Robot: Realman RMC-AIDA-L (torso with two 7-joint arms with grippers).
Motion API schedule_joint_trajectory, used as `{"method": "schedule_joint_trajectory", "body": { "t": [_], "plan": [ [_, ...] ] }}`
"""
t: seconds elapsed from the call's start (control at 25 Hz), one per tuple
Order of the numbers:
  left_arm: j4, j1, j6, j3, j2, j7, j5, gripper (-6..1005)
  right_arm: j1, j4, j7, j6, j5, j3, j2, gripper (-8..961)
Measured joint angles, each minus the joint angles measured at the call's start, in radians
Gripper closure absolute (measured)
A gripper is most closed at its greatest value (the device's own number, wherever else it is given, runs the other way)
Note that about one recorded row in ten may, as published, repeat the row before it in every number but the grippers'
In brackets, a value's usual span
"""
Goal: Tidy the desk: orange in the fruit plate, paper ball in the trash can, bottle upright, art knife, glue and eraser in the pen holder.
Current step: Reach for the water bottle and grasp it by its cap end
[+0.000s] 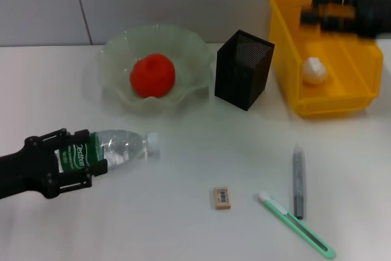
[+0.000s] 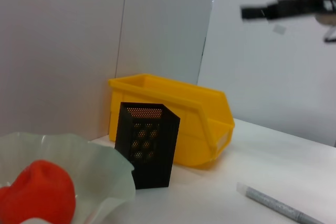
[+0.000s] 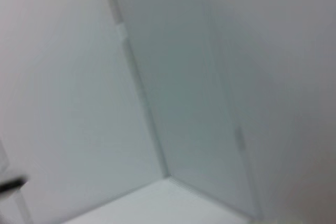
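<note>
Bottle (image 1: 119,148) on its side above the worktop (image 1: 183,230), cap pointing toward the middle, left hand (image 1: 73,163) closed around its base end at the green label, fingers on both sides, looks like a firm hold. Step in hand, as I read it: stand the bottle up. To do it well: rotate the wrist so the base goes down and the cap up, set the base flat, release only once it sits square; it's clear, looks mostly empty and light, so it'll tip easily if let go at a tilt. Keep the swing away from the fruit plate (image 1: 153,65), which is just behind it. Orange (image 1: 153,75) already in the fruit plate, paper ball (image 1: 314,70) already in the yellow trash can (image 1: 287,59). Right hand (image 1: 333,10) up above the trash can, blurred, open; the right wrist view shows only wall. Not yet done: eraser (image 1: 222,198), art knife (image 1: 296,225) and grey glue stick (image 1: 298,181) all lying flat on the near side of the worktop, knife and glue just beside each other; black mesh pen holder (image 1: 244,68) stands between plate and bin, nothing visible in it from here
</note>
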Motion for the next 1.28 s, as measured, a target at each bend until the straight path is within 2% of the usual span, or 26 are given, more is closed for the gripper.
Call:
{"method": "schedule_joint_trajectory", "body": {
  "t": [0.16,0.24,0.28,0.32,0.4,0.52,0.72,0.76,0.88,0.92,1.0,1.04,1.12,1.2,1.24,1.28],
  "plan": [
    [0.000,-0.026,-0.003,-0.001,-0.005,-0.013,0.023,316,-0.033,0.086,-0.143,-0.071,-0.084,-0.002,0.005,214],
    [-0.001,-0.044,-0.012,-0.005,-0.009,-0.024,0.057,318,-0.053,0.119,-0.231,-0.073,-0.147,-0.002,0.024,213],
    [-0.002,-0.054,-0.018,-0.005,-0.011,-0.030,0.076,318,-0.069,0.143,-0.303,-0.059,-0.195,-0.002,0.045,213],
    [-0.002,-0.054,-0.018,-0.005,-0.011,-0.030,0.076,319,-0.069,0.143,-0.303,-0.059,-0.195,-0.002,0.045,213],
    [-0.002,-0.070,-0.024,-0.004,-0.016,-0.040,0.093,320,-0.085,0.164,-0.369,-0.038,-0.238,-0.002,0.065,213],
    [0.002,-0.092,-0.022,-0.006,-0.020,-0.052,0.102,322,-0.098,0.192,-0.418,-0.010,-0.268,-0.002,0.082,214],
    [0.031,-0.110,-0.017,0.000,-0.029,-0.067,0.103,326,-0.108,0.227,-0.443,0.011,-0.274,0.000,0.083,214],
    [0.113,-0.145,-0.026,0.012,-0.054,-0.112,0.142,326,-0.110,0.231,-0.445,0.011,-0.274,0.000,0.081,214],
    [0.170,-0.194,-0.048,0.017,-0.070,-0.168,0.221,328,-0.114,0.244,-0.446,0.014,-0.276,-0.002,0.079,214],
    [0.215,-0.264,-0.070,0.018,-0.086,-0.237,0.329,329,-0.116,0.247,-0.446,0.016,-0.277,-0.002,0.078,214],
    [0.254,-0.317,-0.081,0.018,-0.100,-0.298,0.422,330,-0.120,0.249,-0.446,0.020,-0.277,-0.002,0.077,214],
    [0.254,-0.317,-0.081,0.018,-0.100,-0.298,0.422,331,-0.120,0.249,-0.446,0.020,-0.277,-0.002,0.077,214],
    [0.303,-0.364,-0.084,0.018,-0.119,-0.363,0.548,332,-0.124,0.249,-0.446,0.027,-0.277,-0.002,0.077,214],
    [0.318,-0.380,-0.084,0.019,-0.126,-0.383,0.588,333,-0.126,0.250,-0.443,0.032,-0.277,-0.002,0.076,214],
    [0.341,-0.406,-0.086,0.031,-0.135,-0.422,0.661,334,-0.126,0.250,-0.443,0.032,-0.277,-0.002,0.076,214],
    [0.356,-0.442,-0.108,0.095,-0.140,-0.485,0.739,335,-0.126,0.250,-0.443,0.033,-0.277,-0.001,0.076,214]
  ]
}}
